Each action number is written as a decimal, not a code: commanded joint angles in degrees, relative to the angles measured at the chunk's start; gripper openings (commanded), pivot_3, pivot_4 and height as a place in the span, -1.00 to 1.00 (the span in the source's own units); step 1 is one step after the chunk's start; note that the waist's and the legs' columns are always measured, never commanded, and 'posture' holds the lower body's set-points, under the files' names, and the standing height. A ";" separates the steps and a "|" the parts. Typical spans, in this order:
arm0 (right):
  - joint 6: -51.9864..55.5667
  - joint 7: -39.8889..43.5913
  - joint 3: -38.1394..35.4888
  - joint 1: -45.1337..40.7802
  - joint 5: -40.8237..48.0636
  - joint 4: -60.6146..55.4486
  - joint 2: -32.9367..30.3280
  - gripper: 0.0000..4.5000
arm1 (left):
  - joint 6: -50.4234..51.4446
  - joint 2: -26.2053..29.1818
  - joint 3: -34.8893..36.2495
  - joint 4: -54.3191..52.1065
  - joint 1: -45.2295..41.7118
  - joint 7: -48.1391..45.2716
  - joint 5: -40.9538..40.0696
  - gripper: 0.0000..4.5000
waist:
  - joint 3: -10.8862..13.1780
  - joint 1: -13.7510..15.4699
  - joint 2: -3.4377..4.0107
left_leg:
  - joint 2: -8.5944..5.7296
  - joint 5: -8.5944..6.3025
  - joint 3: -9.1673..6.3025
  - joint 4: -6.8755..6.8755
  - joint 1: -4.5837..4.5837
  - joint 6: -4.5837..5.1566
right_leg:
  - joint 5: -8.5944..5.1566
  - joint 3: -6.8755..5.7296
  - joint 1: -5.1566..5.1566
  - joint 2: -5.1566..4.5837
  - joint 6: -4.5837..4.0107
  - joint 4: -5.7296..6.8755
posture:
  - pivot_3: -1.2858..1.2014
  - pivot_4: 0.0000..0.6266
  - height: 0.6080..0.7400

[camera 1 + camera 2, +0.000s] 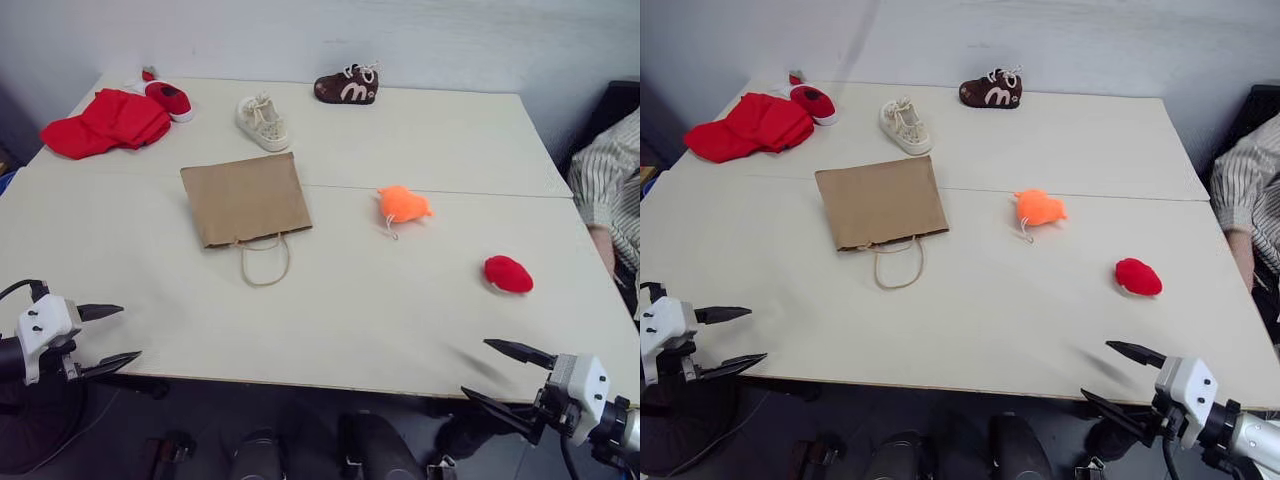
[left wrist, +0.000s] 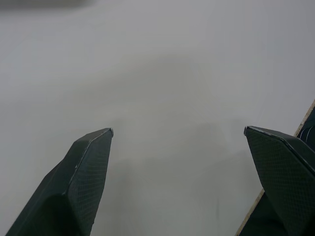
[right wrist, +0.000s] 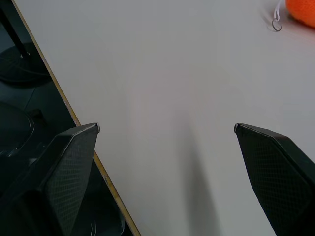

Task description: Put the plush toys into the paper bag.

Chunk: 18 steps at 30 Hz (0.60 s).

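A brown paper bag (image 1: 243, 198) lies flat on the white table (image 1: 330, 300), its cord handles toward me. To its right sits the orange plush toy (image 1: 402, 204) with a thin loop cord, whose edge also appears in the right wrist view (image 3: 302, 11). The red plush toy (image 1: 508, 274) lies further right and nearer. My left gripper (image 1: 118, 338) is open at the table's front left edge, holding nothing. My right gripper (image 1: 490, 372) is open at the front right edge, also empty, well short of both toys.
At the back of the table lie a red cloth (image 1: 105, 124), a red shoe (image 1: 168, 99), a cream shoe (image 1: 262, 122) and a brown shoe (image 1: 346, 86). A person in a striped sleeve (image 1: 606, 180) sits at the right edge.
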 commanded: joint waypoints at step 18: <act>8.90 -16.59 11.85 -17.42 4.47 -11.96 9.28 1.00 | 9.63 -15.24 -25.91 1.58 -40.90 13.28 8.25 0.91 | -0.16 1.46 0.15 | -0.06 0.16 0.09 0.29 -0.13 -0.28 | 0.03 0.07 -0.10 0.18 0.05 0.12 | 0.03 -0.52 1.00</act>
